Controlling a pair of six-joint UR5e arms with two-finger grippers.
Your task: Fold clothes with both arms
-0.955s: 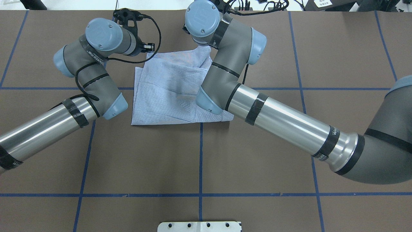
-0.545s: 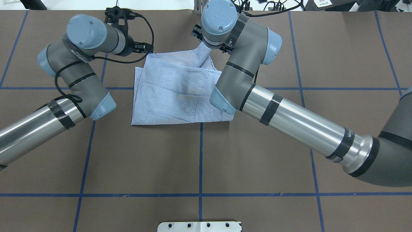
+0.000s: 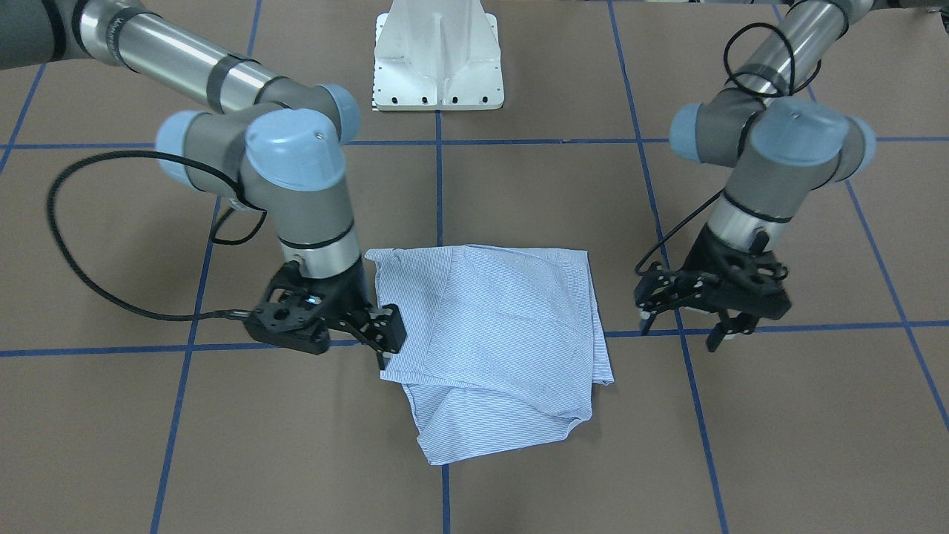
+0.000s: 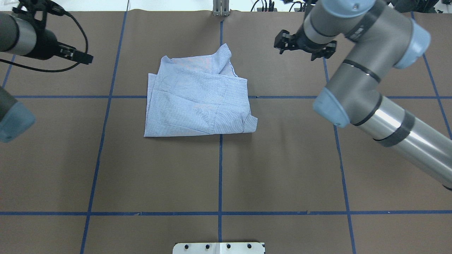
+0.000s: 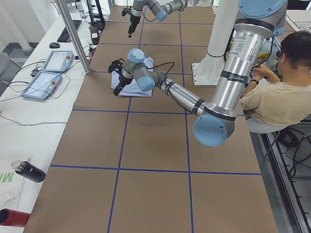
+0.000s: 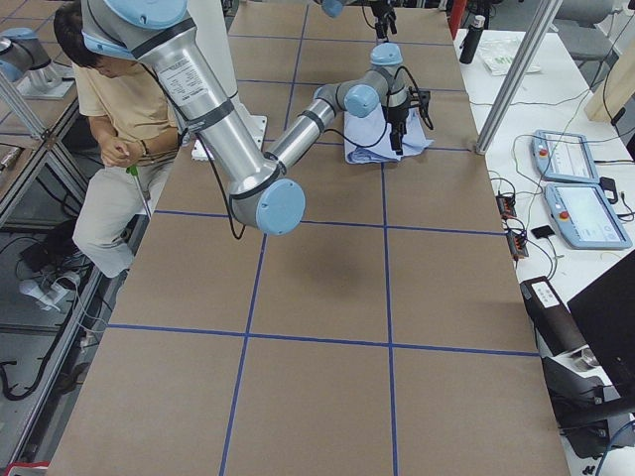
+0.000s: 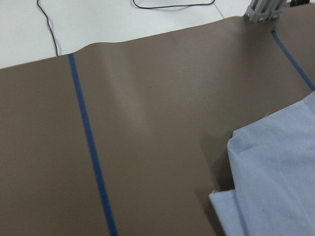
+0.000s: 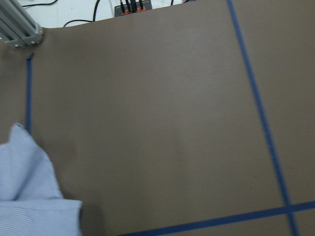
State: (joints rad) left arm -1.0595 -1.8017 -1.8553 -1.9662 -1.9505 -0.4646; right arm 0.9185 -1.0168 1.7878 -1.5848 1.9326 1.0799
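- Since the shirt (image 4: 197, 98) lies folded roughly square on the bench (image 4: 282, 169), mid-table, neither end effector needs to hold it: left end effector (image 3: 680, 331) and right end effector (image 3: 389, 345) both hang with jaws spread, empty.
- Front view puts the right one just beside the shirt's right edge; overhead reads it well clear.
- Wrist views: shirt corners only.

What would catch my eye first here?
A folded blue-striped shirt lies on the brown table, towards its far edge. Two large grey-and-silver arms flank it: the left arm at the overhead view's left, the right arm at its right.
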